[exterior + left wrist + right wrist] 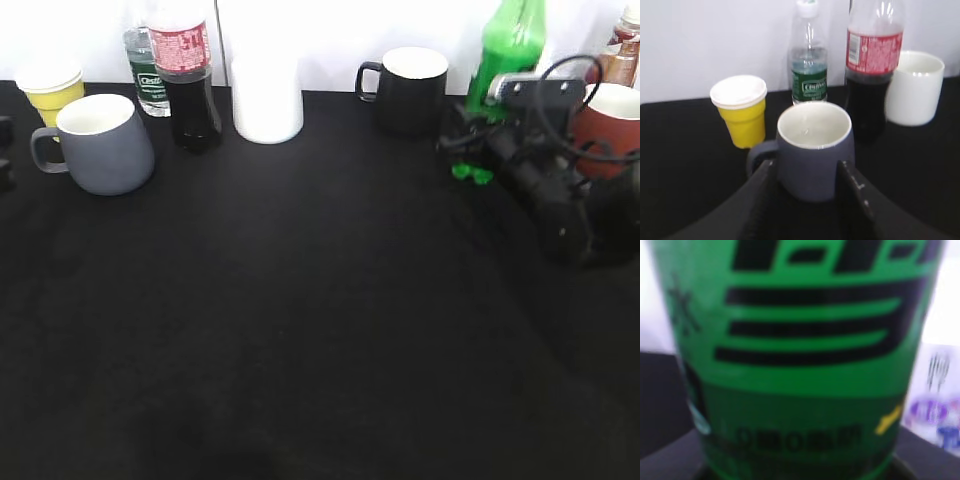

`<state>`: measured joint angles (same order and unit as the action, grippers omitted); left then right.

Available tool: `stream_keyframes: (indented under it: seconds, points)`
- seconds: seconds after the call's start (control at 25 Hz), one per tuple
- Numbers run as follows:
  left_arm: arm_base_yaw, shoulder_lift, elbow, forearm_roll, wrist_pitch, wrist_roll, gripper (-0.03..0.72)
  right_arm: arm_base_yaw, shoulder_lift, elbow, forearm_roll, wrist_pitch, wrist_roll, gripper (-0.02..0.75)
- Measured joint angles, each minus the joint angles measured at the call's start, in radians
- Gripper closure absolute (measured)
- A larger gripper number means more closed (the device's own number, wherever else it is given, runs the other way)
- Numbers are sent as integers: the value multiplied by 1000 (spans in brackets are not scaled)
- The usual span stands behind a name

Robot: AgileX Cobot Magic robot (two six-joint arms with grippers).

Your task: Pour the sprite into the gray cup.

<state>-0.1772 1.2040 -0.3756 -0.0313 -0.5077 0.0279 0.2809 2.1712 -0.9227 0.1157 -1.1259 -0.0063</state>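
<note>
Tall translucent bright-green plastic soda bottle [510, 45] upright at far right, against right gripper [470, 135]; jaws closed on it, label filling wrist view. Rounded matte gray ceramic mug [100, 142] upright at far left, left gripper [807, 192] fingers still short of it, jaws apart, no contact. Dark cola bottle with red label [187, 80] just behind mug.

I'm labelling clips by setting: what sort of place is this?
Probably a lab tabletop staged for pouring tests: a black-covered table against a plain white wall, with cups and bottles like the gray cup and sprite lined up.
</note>
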Motion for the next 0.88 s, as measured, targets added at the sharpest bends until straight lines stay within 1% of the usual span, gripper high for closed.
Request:
stream_keyframes:
  seconds: [0.04,0.12,0.16,0.32,0.44,0.52,0.56,0.6,0.64,0.68,0.72,0.8,0.88]
  points:
    - [0,0,0,0,12,0,390,0,3,0,-17,-2,-1,305]
    - [0,0,0,0,19,0,390,0,3,0,-28,-16,-1,194]
    - [0,0,0,0,20,0,390,0,3,-1,-30,-35,-1,169]
    - [0,0,0,0,20,0,390,0,-2,5,-30,-48,-2,149]
    - [0,-10,0,-3,32,0,390,0,-57,128,-30,-71,-2,149]
    - [-4,-27,0,-4,72,0,390,0,-98,225,-30,-78,-2,149]
    - [-14,-46,-4,-4,113,0,390,0,-136,267,-30,-71,-2,149]
    - [-26,-64,-33,-4,213,0,385,0,-208,291,-31,3,-2,149]
    - [-37,-78,-82,-4,340,0,364,0,-300,297,-50,154,-2,149]
    - [-52,-82,-178,2,588,0,330,0,-465,290,-85,510,6,149]
    - [-52,-82,-234,-1,783,0,322,0,-580,277,-99,760,18,149]
    - [-52,-82,-318,-3,1127,0,319,0,-758,240,-108,1251,22,149]
    - [-52,-89,-370,-13,1406,0,318,0,-865,177,-89,1644,23,149]
